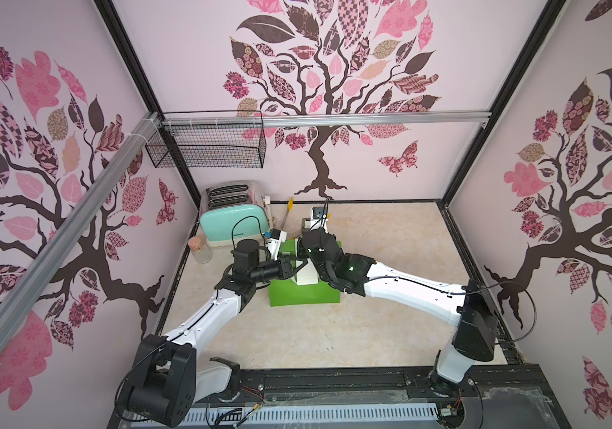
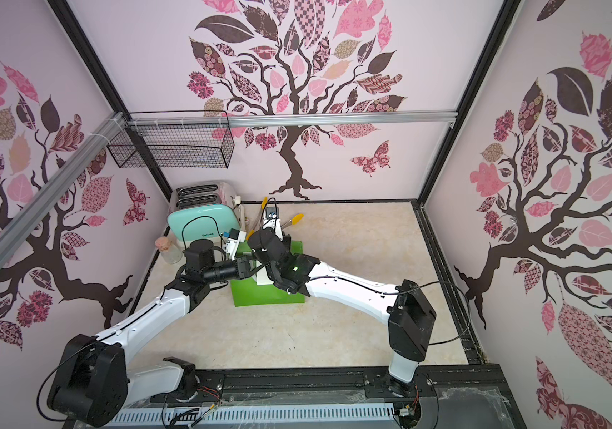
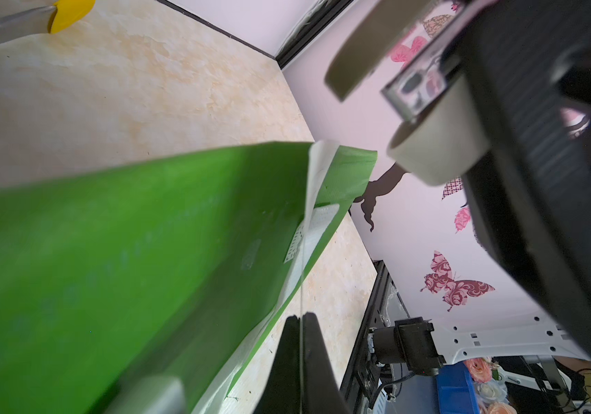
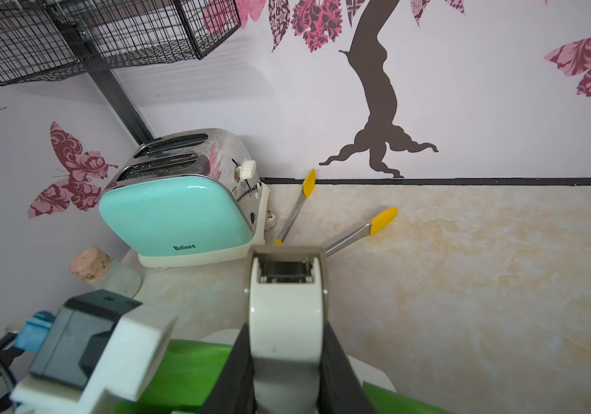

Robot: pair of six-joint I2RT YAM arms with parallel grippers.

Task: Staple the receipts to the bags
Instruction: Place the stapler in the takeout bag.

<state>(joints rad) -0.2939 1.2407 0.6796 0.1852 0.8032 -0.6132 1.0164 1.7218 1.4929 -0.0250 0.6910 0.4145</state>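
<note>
Left wrist view: the left gripper (image 3: 301, 319) pinches the thin edge of the receipt (image 3: 317, 172), which lies against the green bag (image 3: 125, 251) on the table (image 3: 143, 89). Meanwhile the right gripper (image 4: 286, 328) clamps the white stapler (image 4: 285, 286) over the bag's far edge, near the toaster (image 4: 179, 215).

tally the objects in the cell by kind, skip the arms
green bag: 1
receipt: 1
stapler: 1
toaster: 1
corked jar: 1
tongs: 1
wire basket: 1
total: 7
</note>
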